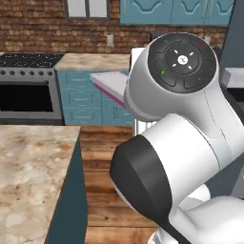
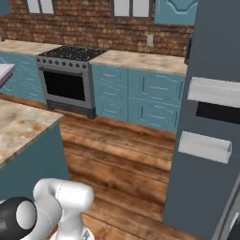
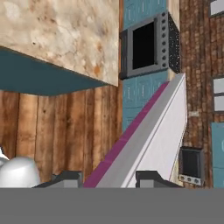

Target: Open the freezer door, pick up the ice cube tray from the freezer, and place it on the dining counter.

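Note:
My gripper [image 3: 109,178] is shut on the ice cube tray [image 3: 148,131], a thin pale-grey slab with a pink-magenta side that runs away from the fingertips [image 3: 65,177]. The same tray [image 1: 108,83] sticks out to the left from behind my white arm, held in the air above the wooden floor, and its end [image 2: 3,72] peeks in at the left edge of the right base view. The dining counter [image 1: 33,167] with its beige marbled top and teal base lies low to the left of the tray [image 2: 18,122] [image 3: 61,30]. The freezer door [image 2: 187,187] stands open at the right, dark slate-grey.
White bins [image 2: 206,146] hang on the inside of the open door. A black oven with a stove top [image 1: 28,90] [image 2: 68,79] stands in the teal wall cabinets [image 2: 140,93] under a brick wall. Wooden floor [image 2: 122,154] runs between the island and the cabinets.

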